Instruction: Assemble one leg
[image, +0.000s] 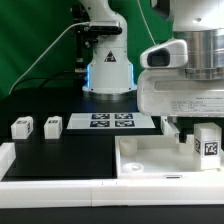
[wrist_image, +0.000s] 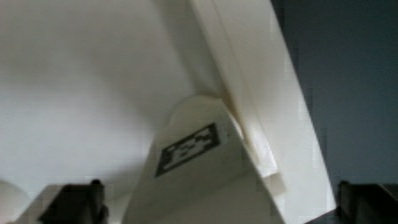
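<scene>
Exterior view first: the arm's white wrist housing fills the upper part of the exterior view's right, and the jaws (image: 190, 133) reach down from it over the large white tray-like piece (image: 150, 165), which lies on the black counter (image: 60, 155). One leg (image: 208, 146) stands upright at the tray's corner on the exterior view's right, its black-and-white tag facing the camera. It sits just beside the dark fingers (image: 184, 134). The jaws are open, not clamped on this leg.

Two more legs (image: 21, 128) (image: 52, 125) lie side by side on the counter at the exterior view's left, well apart from the tray. Between them and the arm's base lies the marker board (image: 111, 121), flat, with its four tags showing.

Wrist view is very close and blurred. A tagged leg (wrist_image: 192, 150) rises in the middle against a pale white surface, tilted in the picture. Dark fingertips (wrist_image: 71, 203) show at the lower edge on either side of the leg, apart from it.
</scene>
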